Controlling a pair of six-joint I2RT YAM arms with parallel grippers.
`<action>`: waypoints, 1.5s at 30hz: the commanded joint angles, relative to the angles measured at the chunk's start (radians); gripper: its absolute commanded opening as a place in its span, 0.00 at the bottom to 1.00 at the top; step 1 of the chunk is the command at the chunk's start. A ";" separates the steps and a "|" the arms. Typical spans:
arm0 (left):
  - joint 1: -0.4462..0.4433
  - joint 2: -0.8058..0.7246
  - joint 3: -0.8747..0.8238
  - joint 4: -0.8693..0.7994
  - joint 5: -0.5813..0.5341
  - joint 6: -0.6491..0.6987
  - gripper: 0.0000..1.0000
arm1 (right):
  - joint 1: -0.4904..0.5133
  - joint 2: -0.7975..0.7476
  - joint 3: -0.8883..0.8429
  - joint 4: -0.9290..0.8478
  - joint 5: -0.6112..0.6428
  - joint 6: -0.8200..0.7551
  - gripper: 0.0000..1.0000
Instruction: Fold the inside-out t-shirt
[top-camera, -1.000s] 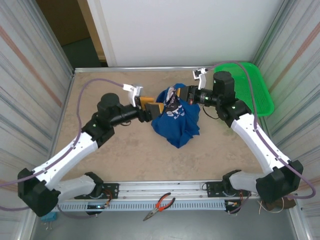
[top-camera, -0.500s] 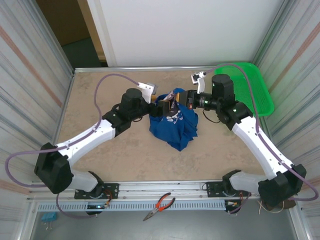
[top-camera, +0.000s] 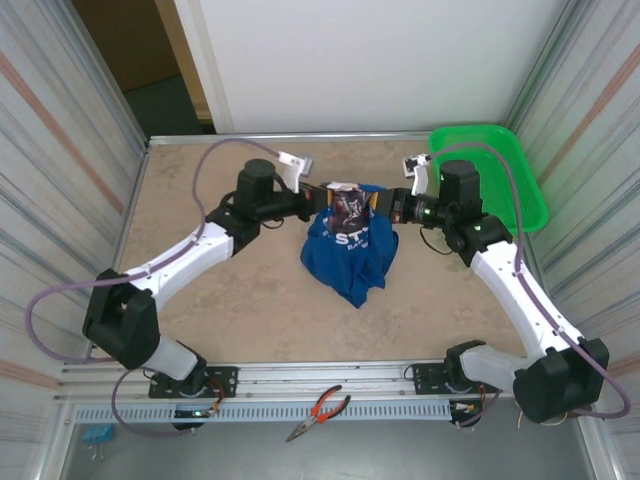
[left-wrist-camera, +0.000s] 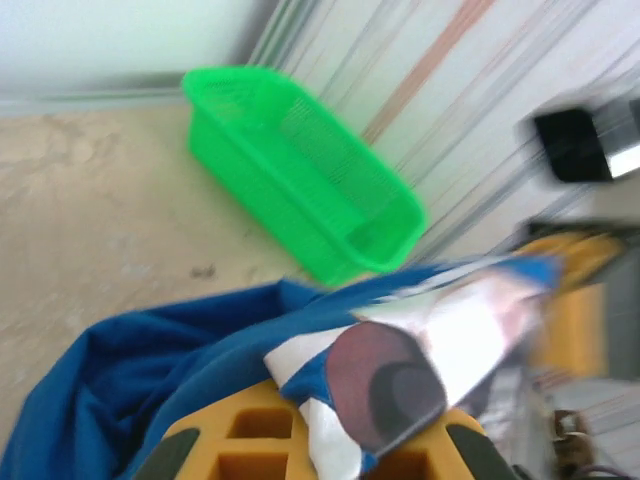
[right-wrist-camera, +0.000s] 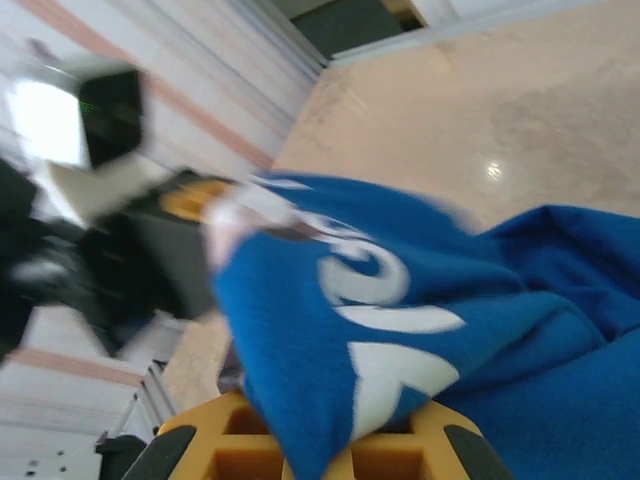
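Hanging between two grippers, one blue t-shirt (top-camera: 350, 255) sags in a bunch over mid-table (top-camera: 200, 300). Left gripper (top-camera: 320, 200) and right gripper (top-camera: 386, 206) face each other, each clenched on its upper edge. One green basket (top-camera: 500, 175) stands at the far right corner. One pair of pliers (top-camera: 318, 410) lies beyond the front rail.

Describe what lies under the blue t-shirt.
The t-shirt hangs bunched between the left gripper and right gripper over the beige table. Cloth covers the patch directly beneath, so anything lying there is hidden.
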 joint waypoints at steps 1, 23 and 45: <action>0.032 -0.079 0.085 0.091 0.168 -0.154 0.00 | -0.024 0.064 -0.015 0.026 0.094 -0.029 0.00; -0.103 -0.185 0.096 -0.191 -0.331 0.016 0.00 | 0.226 -0.077 0.049 -0.119 0.364 0.024 0.71; -0.128 -0.095 -0.126 -0.375 -0.541 -0.007 0.70 | 0.210 0.043 0.015 -0.263 0.621 0.113 0.71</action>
